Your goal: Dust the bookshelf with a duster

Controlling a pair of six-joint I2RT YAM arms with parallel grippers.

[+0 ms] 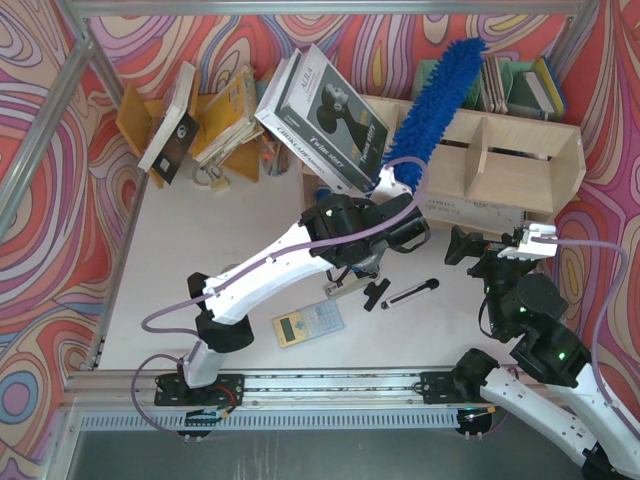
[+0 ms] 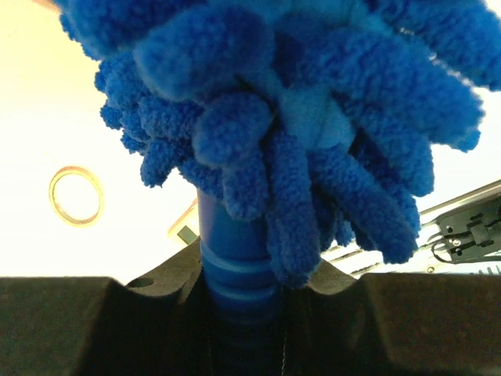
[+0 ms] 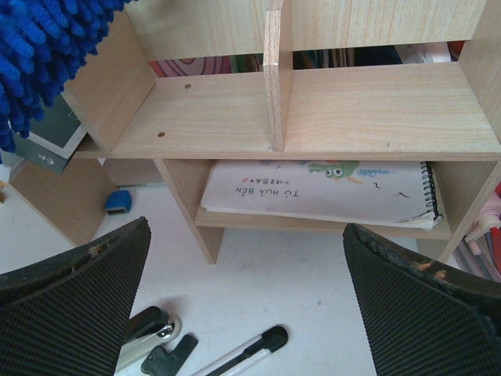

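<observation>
The bright-blue fluffy duster (image 1: 440,95) slants up and right over the left end of the pale plywood bookshelf (image 1: 510,160); I cannot tell whether it touches the wood. My left gripper (image 1: 388,190) is shut on the duster's slim blue handle (image 2: 231,251), with the chenille head (image 2: 297,117) filling the left wrist view above my left gripper (image 2: 243,290). My right gripper (image 1: 495,240) hangs open in front of the shelf with nothing between its fingers. In the right wrist view my right gripper (image 3: 246,243) faces the bookshelf (image 3: 368,110), with the duster (image 3: 39,63) at the upper left.
A large grey book (image 1: 325,105) leans at the shelf's left end, beside an orange-brown rack (image 1: 215,120). A stapler (image 1: 350,285), a black-and-white stick (image 1: 410,293) and a calculator (image 1: 308,323) lie on the table. A spiral notebook (image 3: 321,192) lies in a lower compartment.
</observation>
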